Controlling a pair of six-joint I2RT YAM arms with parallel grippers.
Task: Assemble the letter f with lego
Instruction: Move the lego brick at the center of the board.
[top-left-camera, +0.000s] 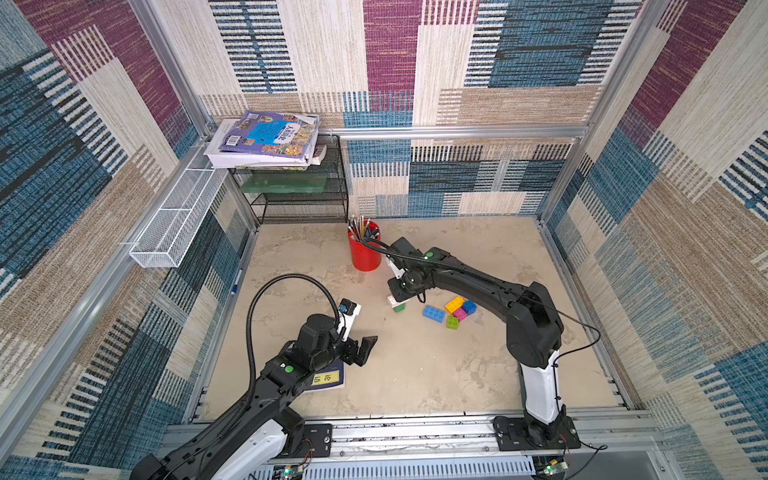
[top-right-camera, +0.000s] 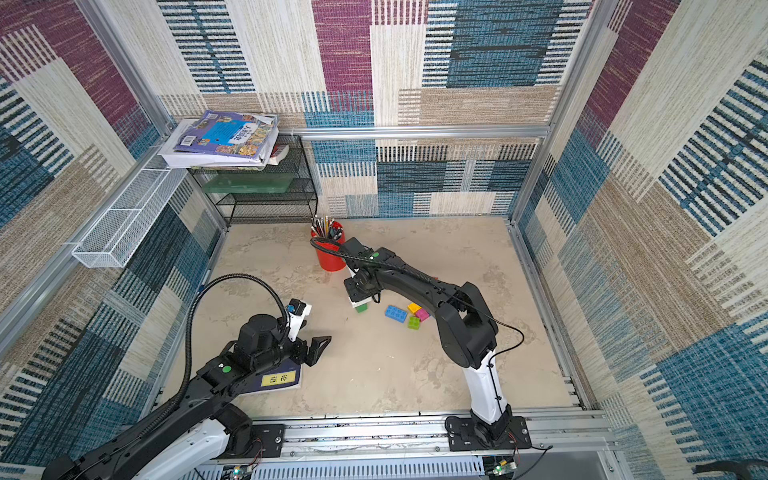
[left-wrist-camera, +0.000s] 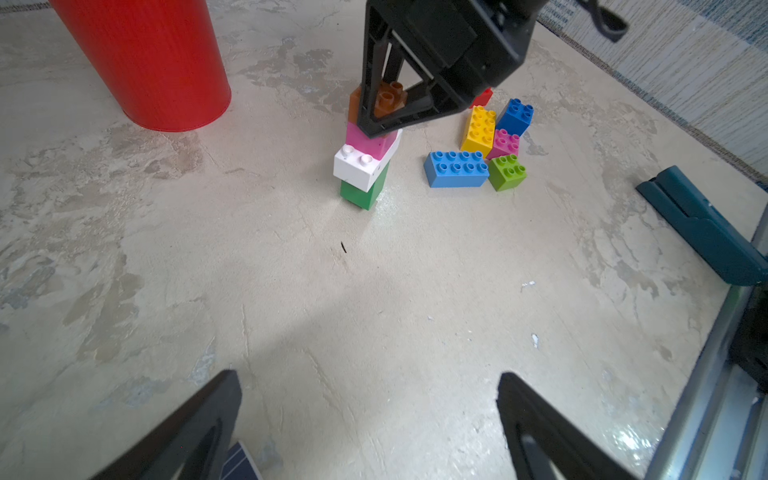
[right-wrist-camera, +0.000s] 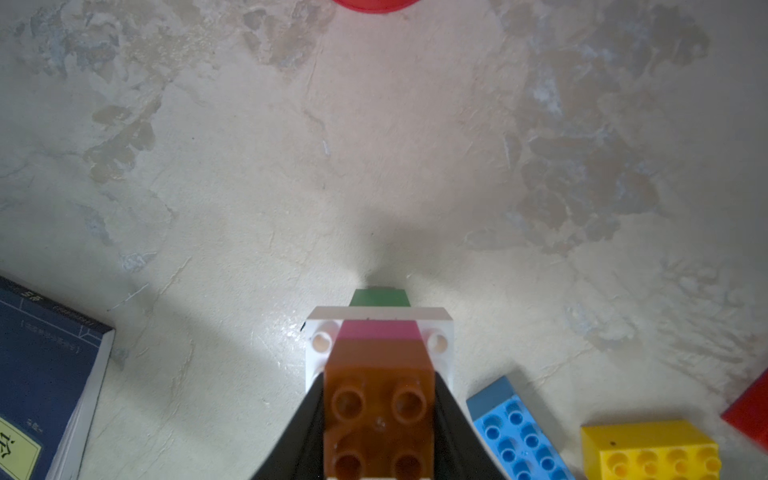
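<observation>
A lego stack (top-left-camera: 397, 304) stands mid-table: green brick (left-wrist-camera: 361, 193) at the bottom, then a white oblong (left-wrist-camera: 357, 166), a pink brick (left-wrist-camera: 365, 143) and a brown brick (right-wrist-camera: 378, 411) on top. My right gripper (right-wrist-camera: 379, 386) comes down from above and is shut on the brown brick, one finger on each side. To the right of the stack lie loose bricks: blue oblong (left-wrist-camera: 456, 168), lime (left-wrist-camera: 507, 172), yellow (left-wrist-camera: 478, 129), pink (left-wrist-camera: 503, 143), dark blue (left-wrist-camera: 515, 116), and red (left-wrist-camera: 482, 98), partly hidden. My left gripper (left-wrist-camera: 369, 376) hangs open and empty nearer the front left.
A red cup of pencils (top-left-camera: 365, 249) stands just behind the stack. A dark blue book (top-left-camera: 328, 376) lies under my left arm. A black wire shelf (top-left-camera: 299, 187) with books fills the back left corner, and a white mesh basket (top-left-camera: 178, 216) hangs on the left wall.
</observation>
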